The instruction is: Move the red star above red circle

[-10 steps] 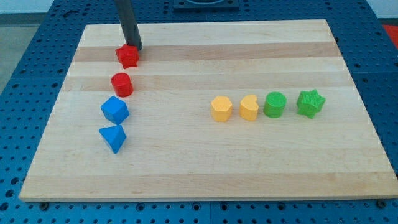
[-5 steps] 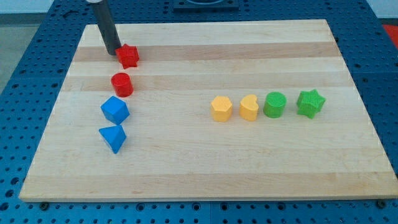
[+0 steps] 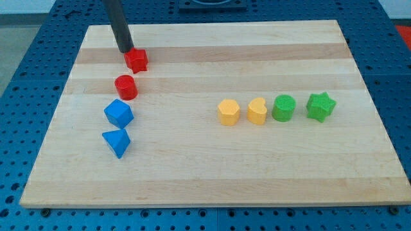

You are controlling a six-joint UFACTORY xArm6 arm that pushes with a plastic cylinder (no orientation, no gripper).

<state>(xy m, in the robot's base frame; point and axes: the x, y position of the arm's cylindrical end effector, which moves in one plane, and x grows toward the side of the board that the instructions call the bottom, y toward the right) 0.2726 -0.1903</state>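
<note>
The red star (image 3: pixel 136 60) lies near the board's top left. The red circle (image 3: pixel 126 86) sits just below it and slightly to the view's left, with a small gap between them. My tip (image 3: pixel 126 50) is at the star's upper left edge, touching or almost touching it. The dark rod rises from there out of the view's top.
A blue hexagon-like block (image 3: pixel 119 113) and a blue triangle-like block (image 3: pixel 117 142) continue the column below the red circle. At the view's right stand a yellow hexagon (image 3: pixel 228 111), a yellow heart (image 3: pixel 257 111), a green circle (image 3: pixel 284 108) and a green star (image 3: pixel 321 106). The wooden board (image 3: pixel 205 179) lies on a blue pegboard.
My tip went from the star's upper right round to its upper left, then came back right against it. The red star shifted slightly right and down.
</note>
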